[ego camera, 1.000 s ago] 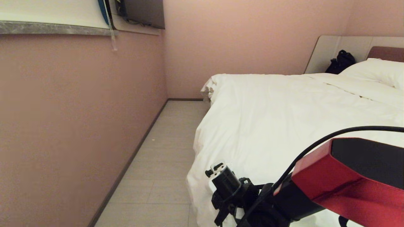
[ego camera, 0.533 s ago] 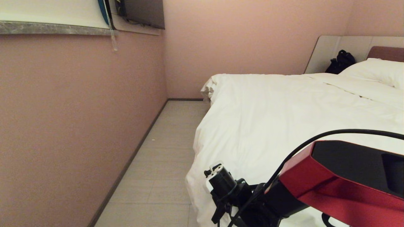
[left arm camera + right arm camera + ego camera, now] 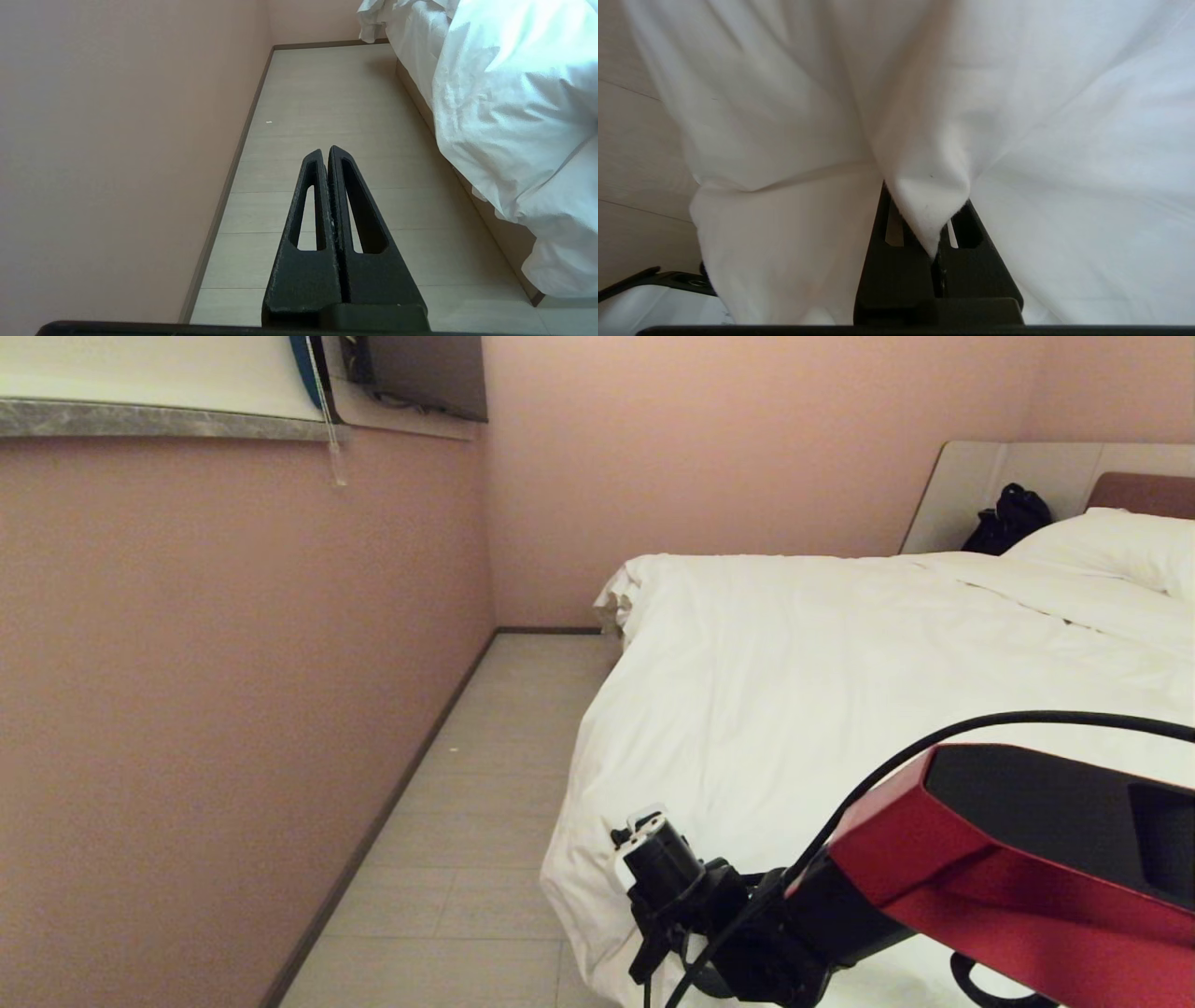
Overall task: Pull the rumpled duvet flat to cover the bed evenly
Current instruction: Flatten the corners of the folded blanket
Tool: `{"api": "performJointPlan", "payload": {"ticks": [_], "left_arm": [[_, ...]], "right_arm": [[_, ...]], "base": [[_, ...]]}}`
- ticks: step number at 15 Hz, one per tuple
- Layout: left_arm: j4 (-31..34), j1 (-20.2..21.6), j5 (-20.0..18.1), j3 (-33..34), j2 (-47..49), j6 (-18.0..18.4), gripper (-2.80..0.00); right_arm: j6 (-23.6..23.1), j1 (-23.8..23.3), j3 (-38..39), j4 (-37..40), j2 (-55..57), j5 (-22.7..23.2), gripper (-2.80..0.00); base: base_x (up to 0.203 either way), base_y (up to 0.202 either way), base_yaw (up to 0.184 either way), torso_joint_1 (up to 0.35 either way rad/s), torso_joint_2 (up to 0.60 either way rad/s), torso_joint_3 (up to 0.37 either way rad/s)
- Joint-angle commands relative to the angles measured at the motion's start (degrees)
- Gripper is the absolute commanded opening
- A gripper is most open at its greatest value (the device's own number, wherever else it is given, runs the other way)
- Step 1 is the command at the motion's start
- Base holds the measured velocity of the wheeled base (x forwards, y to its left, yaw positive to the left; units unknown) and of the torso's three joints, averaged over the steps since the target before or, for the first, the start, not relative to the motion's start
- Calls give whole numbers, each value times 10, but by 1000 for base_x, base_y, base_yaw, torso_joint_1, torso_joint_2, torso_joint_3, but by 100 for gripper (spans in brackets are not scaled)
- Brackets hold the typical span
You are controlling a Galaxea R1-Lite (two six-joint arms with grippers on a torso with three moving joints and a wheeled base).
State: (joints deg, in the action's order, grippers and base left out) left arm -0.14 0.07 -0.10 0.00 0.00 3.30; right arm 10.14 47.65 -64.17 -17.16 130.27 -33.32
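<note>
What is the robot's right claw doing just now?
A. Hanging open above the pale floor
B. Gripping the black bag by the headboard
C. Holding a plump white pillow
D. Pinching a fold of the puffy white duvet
D: the right wrist view shows the right gripper shut on a fold of the puffy white duvet.

A bedroom: bed (image 3: 971,485), pillow (image 3: 1111,546), pink walls (image 3: 233,663).

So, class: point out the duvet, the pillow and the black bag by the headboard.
duvet (image 3: 794,653): head view, its flat top surface.
pillow (image 3: 1120,546): head view, middle of its upper face.
black bag (image 3: 1008,518): head view, centre of its body.
</note>
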Motion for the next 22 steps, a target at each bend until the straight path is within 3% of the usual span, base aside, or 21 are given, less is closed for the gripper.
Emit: {"api": "performJointPlan", "payload": {"ticks": [1,5,11,14,17,22], "left_arm": [[0,0,0,0,0,0,-280],[0,0,0,0,0,0,-280],[0,0,0,0,0,0,-280],[0,0,0,0,0,0,-280],[0,0,0,0,0,0,-280],[1,0,-1,0,0,3,-280]], "right_arm": [[1,-6,0,-1,-24,-2,-280],[-4,-30,-4,4,-113,-3,-280],[-7,-171,-47,44,-197,17,-280],[-4,-208,-67,43,-192,32,-280],[7,-222,-77,43,-176,58,-280],[21,-214,-74,41,-162,59,-280]], "base": [[0,0,0,0,0,0],[0,0,0,0,0,0],[0,0,0,0,0,0],[0,0,0,0,0,0],[0,0,0,0,0,0],[0,0,0,0,0,0]]}}
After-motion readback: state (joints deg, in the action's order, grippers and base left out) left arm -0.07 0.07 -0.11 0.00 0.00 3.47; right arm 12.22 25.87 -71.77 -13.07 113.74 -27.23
